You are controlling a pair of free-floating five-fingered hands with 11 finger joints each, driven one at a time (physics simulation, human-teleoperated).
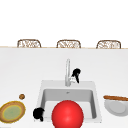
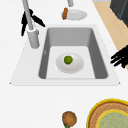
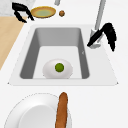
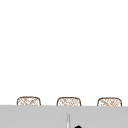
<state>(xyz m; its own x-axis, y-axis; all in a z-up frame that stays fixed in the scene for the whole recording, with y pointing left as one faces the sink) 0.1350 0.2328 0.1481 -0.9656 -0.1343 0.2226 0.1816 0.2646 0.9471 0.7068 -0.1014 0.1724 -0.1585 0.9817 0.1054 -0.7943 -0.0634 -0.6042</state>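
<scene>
Front view: sink (image 1: 42,86) set in the white table; faucet (image 1: 67,72) at its far rim. Right hand (image 1: 76,74) beside the faucet base, fingers apart, possibly touching it, no grip closed yet. Left hand (image 1: 38,113) idle near-left, fingers curled.

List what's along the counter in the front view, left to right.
Yellow-rimmed plate → small brown ball → left hand → red ball in front of the sink → white plate with the bread stick across its top. The faucet and right hand stand behind the sink.
</scene>
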